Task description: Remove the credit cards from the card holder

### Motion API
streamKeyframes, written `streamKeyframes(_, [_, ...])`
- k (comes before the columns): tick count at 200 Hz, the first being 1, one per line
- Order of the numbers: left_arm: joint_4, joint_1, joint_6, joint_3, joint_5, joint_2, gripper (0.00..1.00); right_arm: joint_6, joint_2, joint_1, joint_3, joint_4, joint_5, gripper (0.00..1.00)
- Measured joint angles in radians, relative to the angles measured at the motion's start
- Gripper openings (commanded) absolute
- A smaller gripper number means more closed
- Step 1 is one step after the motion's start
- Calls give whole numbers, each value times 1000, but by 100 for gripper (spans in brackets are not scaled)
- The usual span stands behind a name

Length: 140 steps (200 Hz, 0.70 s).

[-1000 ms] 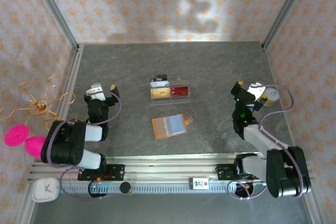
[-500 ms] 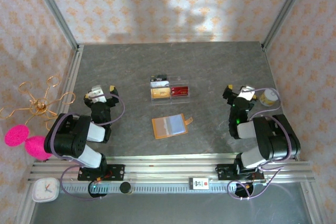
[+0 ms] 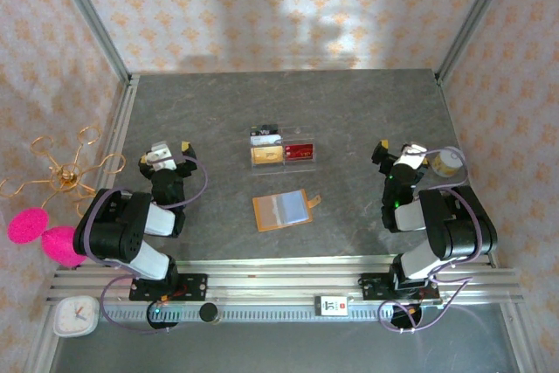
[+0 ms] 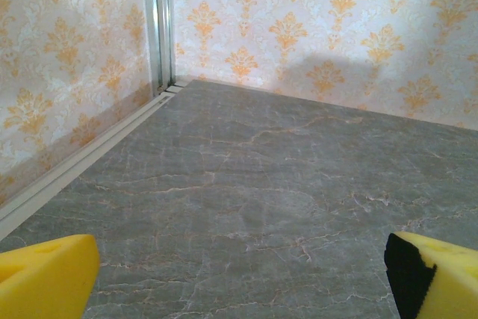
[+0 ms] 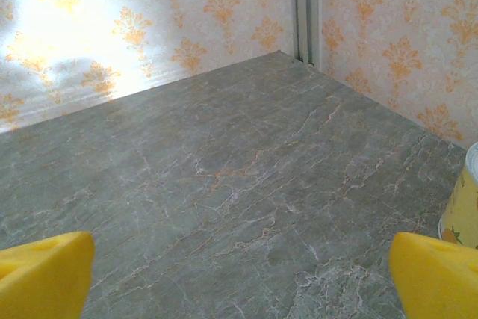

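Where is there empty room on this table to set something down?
Bare: the far strip between clear stand and back wall; the gap from left tool to card holder; the gap from card holder to right tool. Crowded: mid-table around stand and holder, and by the cup.

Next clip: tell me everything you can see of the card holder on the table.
The card holder is a flat, orange-tan rectangle that looks like leather. A grey-blue panel covers the right part of its upper face, and a small tab sticks out from its right edge. It lies flat, slightly rotated, on the grey stone-look table, about midway between the two arms and nearer their bases than the clear stand. Only the table touches it. Whether any cards are inside is too small to tell.
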Motion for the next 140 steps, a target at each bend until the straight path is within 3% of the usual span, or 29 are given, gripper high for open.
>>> streamKeyframes(140, [0,0,0,0,0,0,99,0,0,0,0,12,0,100])
